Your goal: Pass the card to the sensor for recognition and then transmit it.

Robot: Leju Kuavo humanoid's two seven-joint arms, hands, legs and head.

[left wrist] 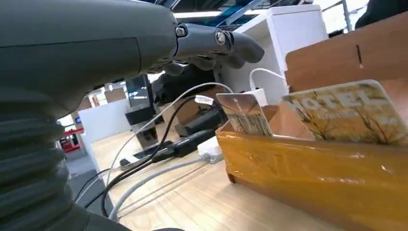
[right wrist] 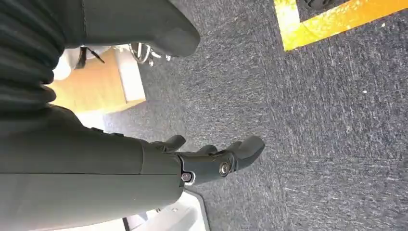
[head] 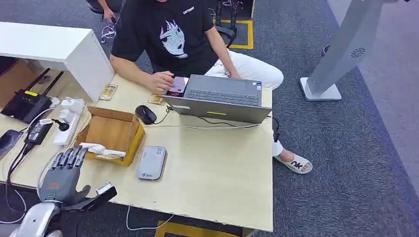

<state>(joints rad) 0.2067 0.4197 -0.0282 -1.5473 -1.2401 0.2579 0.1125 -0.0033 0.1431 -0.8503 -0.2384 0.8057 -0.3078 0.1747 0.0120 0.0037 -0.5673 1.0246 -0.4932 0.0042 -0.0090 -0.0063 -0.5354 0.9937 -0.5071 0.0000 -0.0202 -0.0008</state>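
Dark grey speckled carpet floor (head: 346, 148) across the room, marked with yellow tape lines (head: 243, 33). Pale wood-grain table top (head: 222, 173) in the foreground, cut off at a straight right edge. White rectangular cabinet (head: 54, 47) against the table's far left corner. Light grey metal stand with a flat square base (head: 320, 91) on the carpet to the right, well apart from the table. Black office chair (head: 225, 29) behind the seated person. Even, bright indoor light, soft shadows.
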